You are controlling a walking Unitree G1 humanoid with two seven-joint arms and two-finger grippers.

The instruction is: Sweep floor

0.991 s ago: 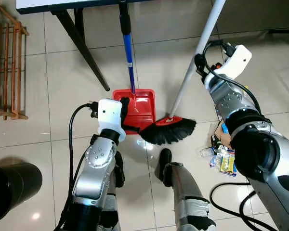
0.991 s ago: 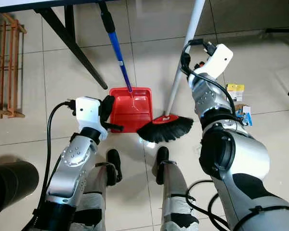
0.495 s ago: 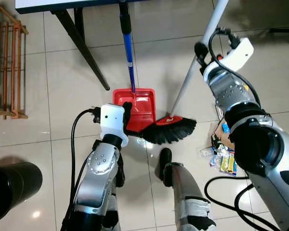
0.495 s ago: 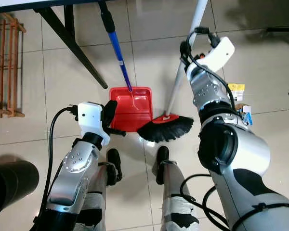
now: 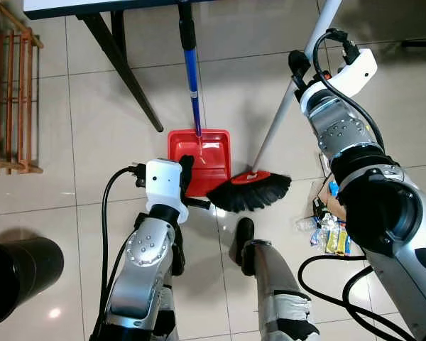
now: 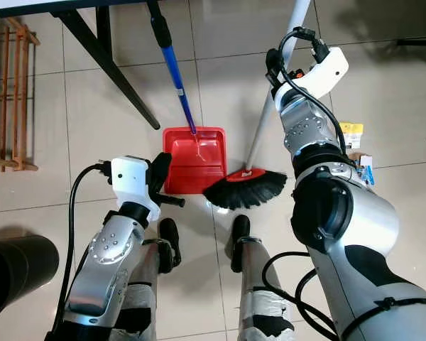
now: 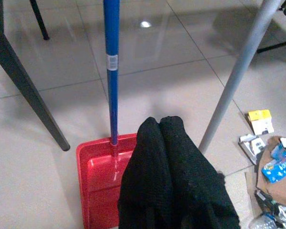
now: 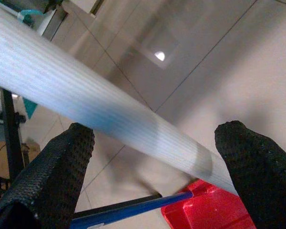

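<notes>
A red dustpan point(image 5: 207, 153) with a blue handle point(image 5: 192, 78) lies on the tiled floor in front of my feet. Beside it on the right rests the black-bristled broom head point(image 5: 250, 193), and its white handle point(image 5: 284, 106) slants up to the right. My right gripper point(image 8: 157, 136) is high on that handle, open, with the handle crossing between its spread fingers point(image 8: 62, 171). My left gripper point(image 7: 159, 124) is shut with nothing in it, and hovers by the dustpan's near left corner point(image 5: 187, 170).
A black table leg point(image 5: 124, 71) slants down behind the dustpan. A wooden rack point(image 5: 11, 92) stands at the far left and a black bin point(image 5: 18, 273) at the near left. Litter and wrappers point(image 5: 330, 224) lie on the floor to the right. Cables trail near my legs.
My right gripper has slid higher and farther along the broom handle. My left gripper has drawn back a little from the dustpan's left edge. Broom head and dustpan stay put.
</notes>
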